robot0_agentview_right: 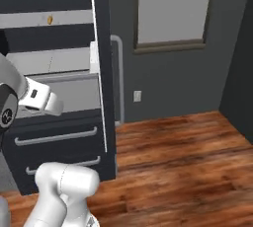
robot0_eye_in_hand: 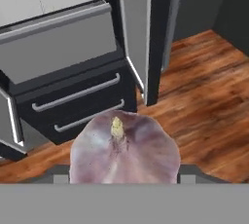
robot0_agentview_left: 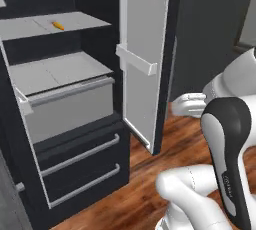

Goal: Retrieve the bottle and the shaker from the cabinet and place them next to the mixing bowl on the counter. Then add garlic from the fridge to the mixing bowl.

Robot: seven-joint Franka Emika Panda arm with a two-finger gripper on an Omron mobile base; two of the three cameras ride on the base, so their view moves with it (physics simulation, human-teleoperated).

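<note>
Hand view shows you the gripper [robot0_eye_in_hand: 121, 181] closed on the garlic [robot0_eye_in_hand: 124, 147]; the bulb sits between the fingers at 6 o'clock of that view and hides the tips themselves, so you judge the grip by its place and not by the pads. I judge the garlic light and rather firm, but its papery skin can slip or peel, and its round body can roll between two flat fingers. The best hold is across the widest part of the bulb, not near the stem, and with moderate force only.

The garlic is pale purple-grey with faint darker veins, swollen and rounded, and has a small yellowish stem stub on top.

Beyond it, at 11 o'clock, you see the fridge [robot0_eye_in_hand: 73, 72] with its grey drawer [robot0_eye_in_hand: 58, 43] and two dark lower drawers with bar handles. The fridge door [robot0_eye_in_hand: 141, 28] stands open at 12 o'clock. Wooden floor [robot0_eye_in_hand: 204, 86] lies at 2 o'clock. In the left base view a small orange thing [robot0_agentview_left: 58, 25] lies on the upper shelf [robot0_agentview_left: 30, 26].
</note>
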